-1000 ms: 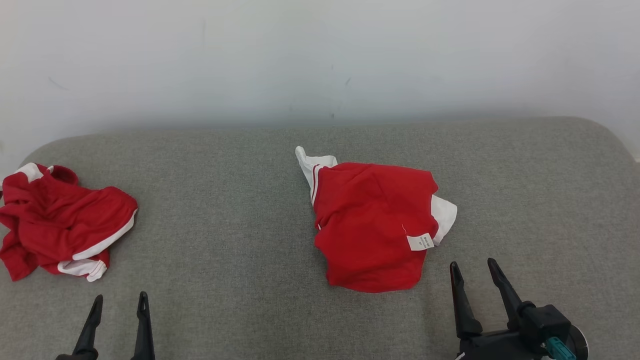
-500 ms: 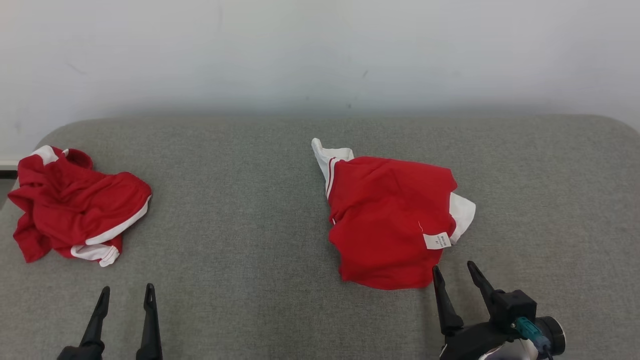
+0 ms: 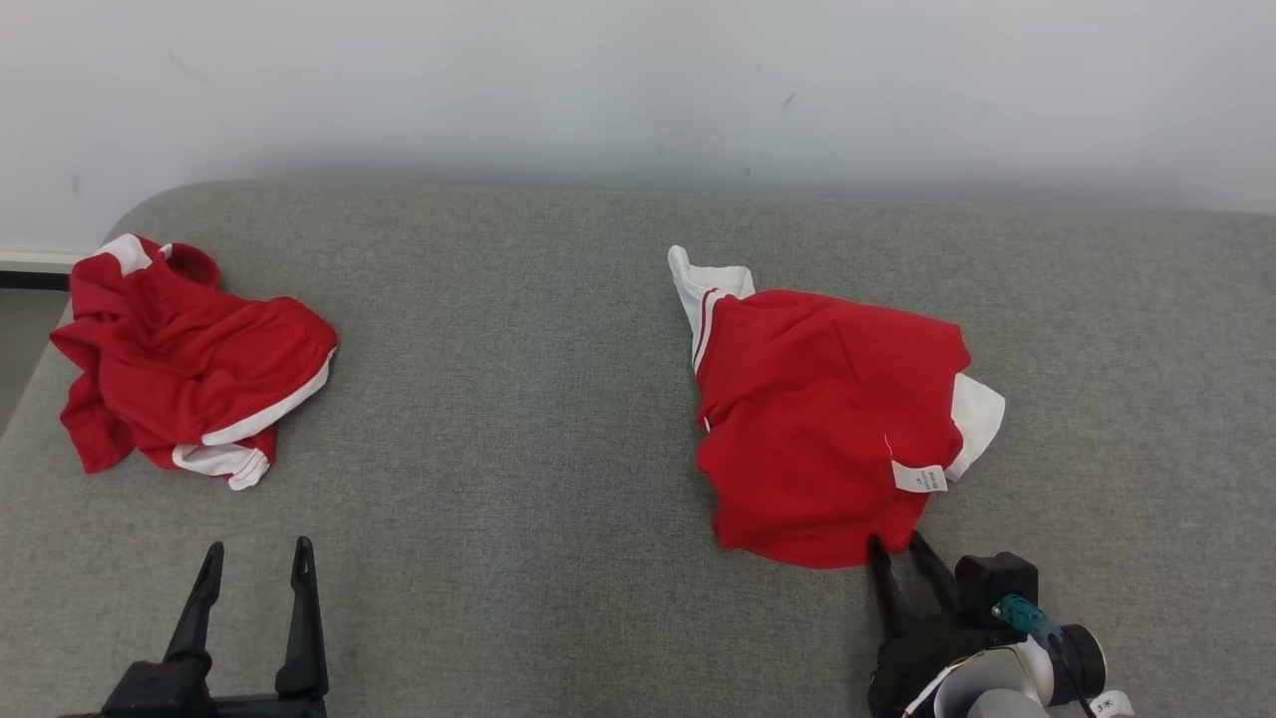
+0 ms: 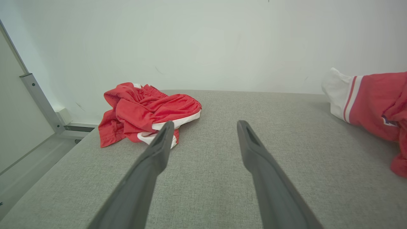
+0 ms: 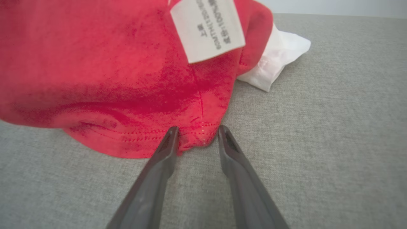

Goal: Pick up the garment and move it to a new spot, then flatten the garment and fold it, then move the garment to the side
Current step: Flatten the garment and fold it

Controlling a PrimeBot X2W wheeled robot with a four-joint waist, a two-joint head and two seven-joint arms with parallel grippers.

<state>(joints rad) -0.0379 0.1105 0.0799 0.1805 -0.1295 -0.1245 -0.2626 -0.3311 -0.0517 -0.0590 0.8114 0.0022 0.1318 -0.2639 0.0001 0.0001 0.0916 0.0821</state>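
Garment (image 3: 827, 419), red with white trim, lying crumpled right of centre on the grey upholstered surface (image 3: 518, 399) in the head view, a white care label (image 3: 919, 478) on its near right part. Well apart at far left, a second red garment (image 3: 189, 369) in a heap. Left gripper (image 3: 258, 546) at lower left, fingers wide apart over bare upholstery. Right gripper (image 3: 895, 541) at lower right, tips at the garment's near hem.

Left wrist view: left gripper (image 4: 205, 123) spread wide, holding nothing, low over the grey upholstered surface (image 4: 254, 105). Second red garment (image 4: 146, 111) beyond the finger at that view's left, before the pale wall (image 4: 203, 41). Garment (image 4: 375, 101) at the right edge, white striped cuff foremost.

Right wrist view: right gripper (image 5: 198, 128) with fingers narrowly apart, a stitched hem corner of the garment (image 5: 95, 63) between the tips, not clamped. Care label (image 5: 208, 28) above, white sleeve (image 5: 276, 57) poking out at right.
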